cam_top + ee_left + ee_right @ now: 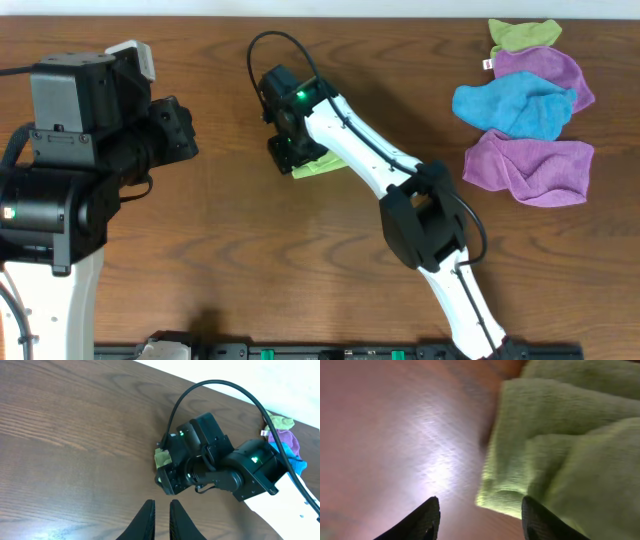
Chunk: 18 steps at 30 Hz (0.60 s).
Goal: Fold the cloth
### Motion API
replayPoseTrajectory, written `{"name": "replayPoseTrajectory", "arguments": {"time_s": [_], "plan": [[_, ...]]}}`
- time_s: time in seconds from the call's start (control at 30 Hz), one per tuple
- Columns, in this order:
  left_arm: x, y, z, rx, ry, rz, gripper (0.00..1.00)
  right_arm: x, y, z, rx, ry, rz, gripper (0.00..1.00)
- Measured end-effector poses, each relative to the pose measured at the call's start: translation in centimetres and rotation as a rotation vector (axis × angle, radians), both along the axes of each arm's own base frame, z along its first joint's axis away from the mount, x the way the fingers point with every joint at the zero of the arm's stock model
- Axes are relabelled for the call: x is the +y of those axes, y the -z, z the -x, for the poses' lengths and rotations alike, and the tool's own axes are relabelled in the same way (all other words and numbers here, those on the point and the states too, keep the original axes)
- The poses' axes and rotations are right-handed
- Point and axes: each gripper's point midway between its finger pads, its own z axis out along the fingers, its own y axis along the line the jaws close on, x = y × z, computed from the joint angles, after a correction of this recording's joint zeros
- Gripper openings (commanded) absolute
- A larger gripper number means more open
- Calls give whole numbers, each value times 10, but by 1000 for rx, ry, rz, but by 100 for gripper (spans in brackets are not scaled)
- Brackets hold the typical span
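A lime green cloth [318,166] lies bunched on the wooden table, mostly hidden under my right wrist. It fills the right side of the right wrist view [560,425], folded over itself, and a small bit shows in the left wrist view [161,456]. My right gripper [285,152] is open and low over the cloth's left edge; in its own view [480,510] the right finger is over the cloth and the left finger over bare wood. My left gripper [161,512] is slightly open and empty, hovering over bare table to the left [185,130].
A pile of cloths lies at the back right: a green one [525,35], a purple one [548,68], a blue one [515,105] and another purple one [530,168]. The right arm [400,180] stretches diagonally across the table's middle.
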Motion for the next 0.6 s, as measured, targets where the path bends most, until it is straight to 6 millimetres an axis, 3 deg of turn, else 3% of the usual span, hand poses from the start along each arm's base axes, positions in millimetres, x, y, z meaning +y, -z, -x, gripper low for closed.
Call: {"name": "replayPoseTrajectory", "arguments": {"time_s": [0.27,0.3,0.4,0.43,0.6], "plan": [[0,0,0,0,-1,0,16,8,-3,6,34,-20,-51,46],[0,0,0,0,-1,1,16,7,-3,5,33,-21,-52,42],[0,-1,-1,-3,-2,1,16,5,-8,-3,1,-22,-45,7],[0,-1,-1,-4,-2,2,16,4,-12,-8,-19,-15,-42,2],[0,-1,-1,-4,-2,2,17,-21,-26,-35,-88,46,3,2]]}}
